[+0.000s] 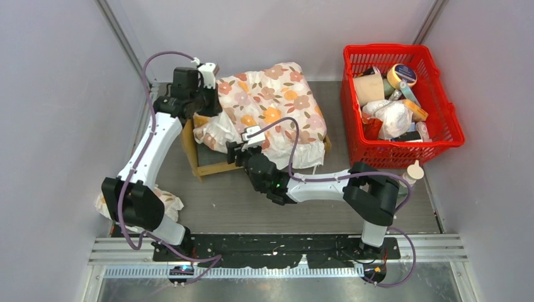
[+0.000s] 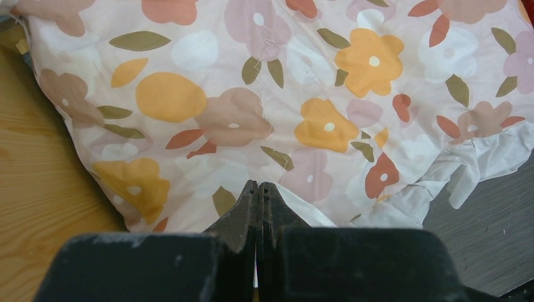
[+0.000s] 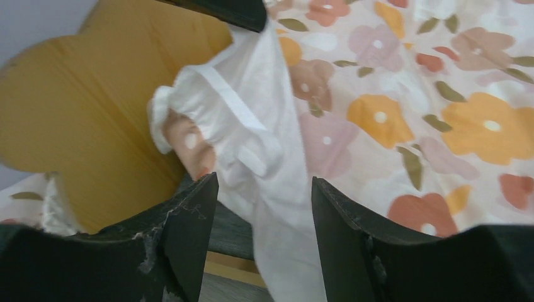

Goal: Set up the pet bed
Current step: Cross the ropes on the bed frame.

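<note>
Left claw (image 2: 258,185) is fully shut, its tips apparently pinching the white frilled edge of the cushion (image 2: 302,107). In the right wrist view that frill hangs tented from it, just in front of the headboard (image 3: 82,107). Right claw (image 3: 263,182) stands partly open, one jaw either side of the hanging frill without clamping it, so it holds nothing. The step in hand looks like seating the cushion squarely in the bed (image 1: 211,168). To do it well, the right claw would best close low on the frill, taking only fabric and staying clear of the wooden rail. Both claws could then draw this corner toward the headboard and lower it inside the rails, not leave it draped over them. The pull should be gentle, since the light frame may slide or tip. The bed is a small pale-wood frame with a scalloped headboard at its left end and low side rails. It sits left of centre on the table (image 1: 315,207), between the two arms. The floral cushion covers most of it, bunched and spilling over the near right side. A patch of dark grey sleeping surface shows at the near left corner. A red basket (image 1: 441,100) of odds and ends stands well apart at the right.
</note>
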Controlling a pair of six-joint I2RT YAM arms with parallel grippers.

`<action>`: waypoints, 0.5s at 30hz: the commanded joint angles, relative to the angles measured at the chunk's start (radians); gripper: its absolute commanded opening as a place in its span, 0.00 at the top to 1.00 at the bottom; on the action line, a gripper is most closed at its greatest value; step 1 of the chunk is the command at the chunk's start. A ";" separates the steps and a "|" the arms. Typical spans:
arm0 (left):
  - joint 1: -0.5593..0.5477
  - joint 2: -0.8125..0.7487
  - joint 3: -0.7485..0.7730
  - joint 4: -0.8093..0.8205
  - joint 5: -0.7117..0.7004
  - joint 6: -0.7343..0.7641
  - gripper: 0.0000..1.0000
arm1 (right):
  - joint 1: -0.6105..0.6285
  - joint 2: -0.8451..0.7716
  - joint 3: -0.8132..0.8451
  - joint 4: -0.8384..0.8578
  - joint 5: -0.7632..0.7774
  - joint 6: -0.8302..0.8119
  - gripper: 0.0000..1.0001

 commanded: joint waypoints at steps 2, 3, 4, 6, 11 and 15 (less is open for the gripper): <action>0.004 -0.007 0.049 -0.022 0.024 -0.003 1.00 | 0.000 0.084 0.084 0.193 -0.292 0.028 0.38; 0.004 -0.010 0.050 -0.029 0.023 0.001 1.00 | 0.000 0.115 0.102 0.207 -0.338 0.025 0.38; 0.004 -0.012 0.051 -0.036 0.022 0.004 1.00 | 0.000 0.148 0.124 0.236 -0.352 0.018 0.38; 0.004 -0.017 0.053 -0.046 0.022 0.009 1.00 | -0.001 0.189 0.160 0.263 -0.389 0.006 0.38; 0.004 -0.017 0.070 -0.064 0.026 0.025 1.00 | -0.004 0.276 0.239 0.291 -0.338 -0.020 0.37; 0.004 -0.020 0.083 -0.073 0.040 0.028 1.00 | -0.018 0.334 0.288 0.292 -0.323 -0.019 0.37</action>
